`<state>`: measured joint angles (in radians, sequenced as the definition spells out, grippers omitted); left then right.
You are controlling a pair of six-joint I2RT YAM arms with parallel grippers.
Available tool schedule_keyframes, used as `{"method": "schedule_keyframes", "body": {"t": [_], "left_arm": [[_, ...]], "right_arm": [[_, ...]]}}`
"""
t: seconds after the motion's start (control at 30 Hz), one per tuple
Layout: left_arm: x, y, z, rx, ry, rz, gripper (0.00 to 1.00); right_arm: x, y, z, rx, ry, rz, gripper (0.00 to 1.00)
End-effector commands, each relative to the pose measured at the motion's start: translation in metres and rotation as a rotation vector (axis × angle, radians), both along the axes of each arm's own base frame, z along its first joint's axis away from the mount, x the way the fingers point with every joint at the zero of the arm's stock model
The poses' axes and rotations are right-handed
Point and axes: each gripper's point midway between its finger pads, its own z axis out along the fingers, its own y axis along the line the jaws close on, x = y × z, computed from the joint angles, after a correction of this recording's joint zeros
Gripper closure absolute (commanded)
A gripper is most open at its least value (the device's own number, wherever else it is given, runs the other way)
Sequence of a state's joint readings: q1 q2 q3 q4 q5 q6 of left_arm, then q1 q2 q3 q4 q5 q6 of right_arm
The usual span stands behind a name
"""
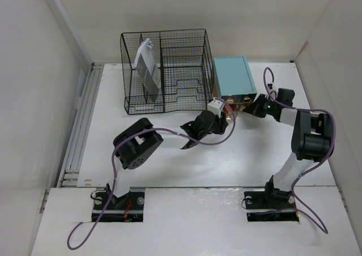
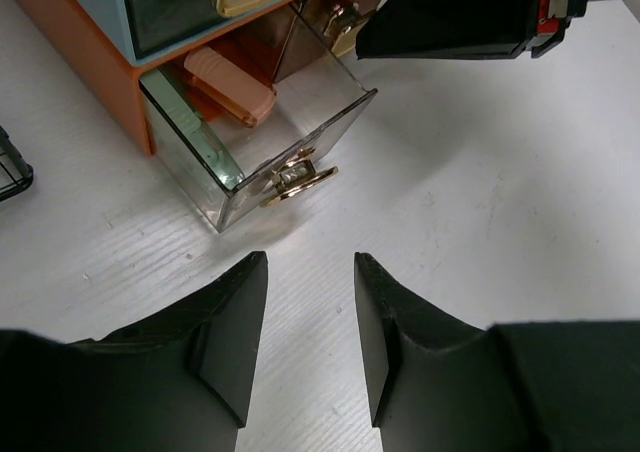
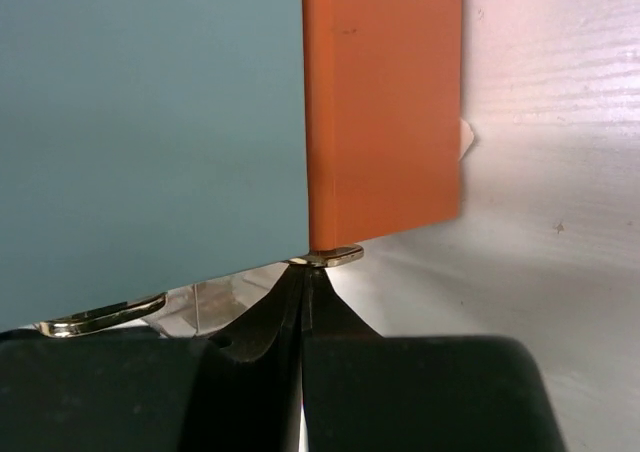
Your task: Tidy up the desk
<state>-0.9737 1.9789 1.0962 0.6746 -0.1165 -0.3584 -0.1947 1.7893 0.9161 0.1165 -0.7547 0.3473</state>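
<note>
— What is the biggest thing?
— The white table point(image 1: 186, 160). It lies under everything. The left arm point(image 1: 136, 145) and the right arm point(image 1: 308, 134) are fixed at its near edge.
— What stands on it?
— At the back is a black wire basket point(image 1: 169, 69). A grey paper thing point(image 1: 148, 66) stands in its left part. Just to the right of the basket is a blue-green box point(image 1: 233, 75).
— Does the top view show the drawer?
— Not well, because the arms are in front. The left wrist view shows a clear drawer point(image 2: 270, 132) pulled out at the bottom of the box. A pink thing point(image 2: 228, 85) lies in it, and a drawer handle point(image 2: 298, 179) is on its front. That view also shows the box's orange side.
— And the left jaws?
— Part open and empty. The left fingers point(image 2: 230, 342) hang over bare table near the drawer, not touching it.
— And the right jaws?
— The right wrist view tells. The right fingers point(image 3: 260, 322) are squeezed together, with a small gold handle point(image 3: 328, 257) nipped at their tips by the box's corner.
</note>
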Motion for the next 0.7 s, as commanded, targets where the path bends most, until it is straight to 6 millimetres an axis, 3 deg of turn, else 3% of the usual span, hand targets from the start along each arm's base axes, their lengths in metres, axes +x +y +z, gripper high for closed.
{"method": "schedule_keyframes", "body": {"t": [0.0, 0.2, 0.23, 0.37, 0.67], "left_arm": [[0.004, -0.011, 0.011, -0.071, -0.012, -0.002, 0.63], [0.003, -0.014, 0.010, -0.072, -0.010, -0.011, 0.63], [0.003, -0.014, 0.010, -0.078, -0.003, -0.008, 0.63], [0.006, -0.015, 0.004, -0.077, 0.008, 0.005, 0.64], [0.042, -0.026, -0.011, -0.046, 0.020, 0.156, 0.79]], "right_arm": [[0.021, 0.000, 0.015, 0.032, -0.093, -0.062, 1.00], [0.025, -0.001, 0.029, 0.079, -0.155, -0.085, 1.00], [0.017, 0.002, 0.021, 0.088, -0.107, -0.070, 1.00], [0.009, -0.002, 0.036, 0.020, -0.132, 0.038, 0.97], [-0.019, -0.016, 0.079, -0.005, -0.210, 0.144, 0.92]]}}
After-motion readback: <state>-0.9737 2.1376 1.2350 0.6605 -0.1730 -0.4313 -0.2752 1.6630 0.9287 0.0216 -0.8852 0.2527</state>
